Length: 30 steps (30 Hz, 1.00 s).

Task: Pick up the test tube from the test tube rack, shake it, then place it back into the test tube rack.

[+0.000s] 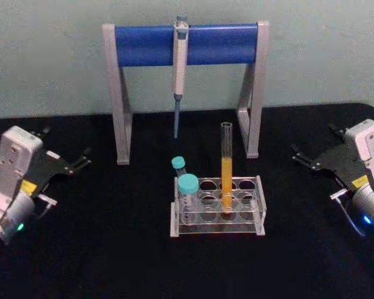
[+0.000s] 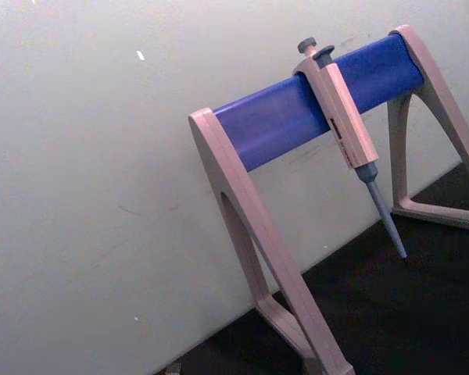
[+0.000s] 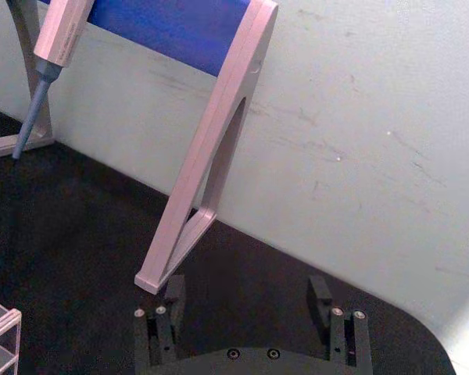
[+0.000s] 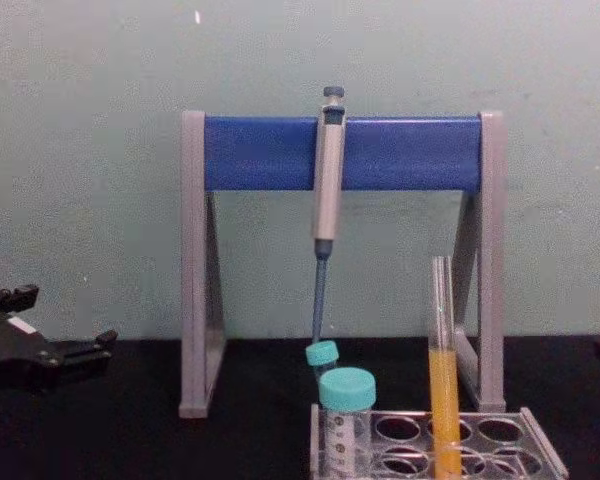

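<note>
The test tube [image 1: 227, 163] stands upright in a back hole of the clear test tube rack [image 1: 237, 225] at the table's middle, with orange-yellow liquid in its lower half. From the chest it shows as a slim test tube [image 4: 442, 350] rising from the rack [image 4: 540, 455]. My left gripper [image 1: 67, 142] rests open at the far left, well away from the rack, and also appears in the chest view [image 4: 68, 316]. My right gripper [image 1: 313, 139] sits open at the far right. In its wrist view the right gripper [image 3: 246, 293] holds nothing, and a rack corner [image 3: 0, 328] shows.
Two teal-capped tubes [image 1: 187, 187] [image 1: 178, 163] occupy the rack's left end. Behind the rack stands a grey-and-blue pipette stand [image 1: 187, 43] with a pipette [image 1: 179, 68] hanging from its bar, tip down. The table is black, with a pale wall behind.
</note>
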Motion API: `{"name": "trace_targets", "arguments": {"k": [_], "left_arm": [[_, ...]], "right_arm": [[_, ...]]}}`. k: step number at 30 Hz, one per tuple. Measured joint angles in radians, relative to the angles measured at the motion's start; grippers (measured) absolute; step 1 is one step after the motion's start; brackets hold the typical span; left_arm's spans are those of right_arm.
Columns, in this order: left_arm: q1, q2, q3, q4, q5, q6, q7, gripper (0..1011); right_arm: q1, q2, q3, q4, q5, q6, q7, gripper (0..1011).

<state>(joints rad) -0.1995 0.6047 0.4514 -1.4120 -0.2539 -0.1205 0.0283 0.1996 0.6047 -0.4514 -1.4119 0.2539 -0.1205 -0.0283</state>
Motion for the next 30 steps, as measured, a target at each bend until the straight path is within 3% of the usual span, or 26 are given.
{"name": "trace_targets", "arguments": {"k": [30], "left_arm": [[0.000,0.000,0.000,0.000,0.000,0.000,0.000,1001]], "right_arm": [[0.000,0.000,0.000,0.000,0.000,0.000,0.000,1000]]}}
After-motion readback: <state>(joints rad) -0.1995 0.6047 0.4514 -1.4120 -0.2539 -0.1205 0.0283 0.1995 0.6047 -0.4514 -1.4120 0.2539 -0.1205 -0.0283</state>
